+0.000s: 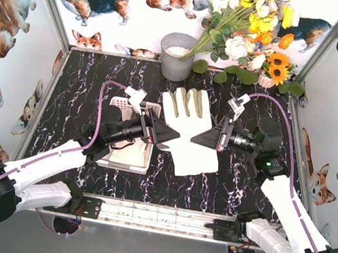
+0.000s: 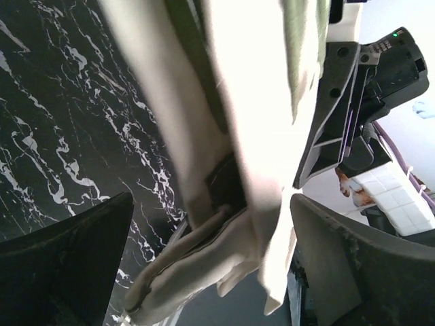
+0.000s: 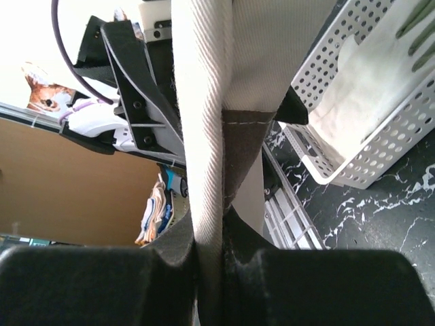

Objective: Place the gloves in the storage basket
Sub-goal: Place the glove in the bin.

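The task looks partly done. The white slotted storage basket [image 1: 124,166] sits left of centre on the black marble-patterned table [image 1: 79,117], beneath the left arm. The right wrist view shows at least one stowed glove [image 3: 353,95] lying inside it, though how many are stacked there cannot be told. One cream-white work glove [image 1: 185,126] is outside the basket, and it is the only one seen there. It is held up over the middle of the table, just right of the basket, spread broad toward the overhead camera with its fingers pointing far and its cuff near. The right gripper [image 1: 206,136] has its jaws pinched together on the glove's right side, and its own wrist view shows the fabric squeezed flat between them. The left gripper [image 1: 166,134] faces it from the left with its jaws spread wide. The glove's fabric hangs in the gap between them, but they are not clamped on it. The grey metal bucket [image 1: 177,56] at far centre and the bunch of flowers [image 1: 252,23] to its right seem to play no part. What is left, by the look of things, is this last glove. It has to travel left until it hangs over the basket's opening and then be let go so that it drops onto the one already inside. Being floppy, it may drape over the rim unless it is lowered well in.
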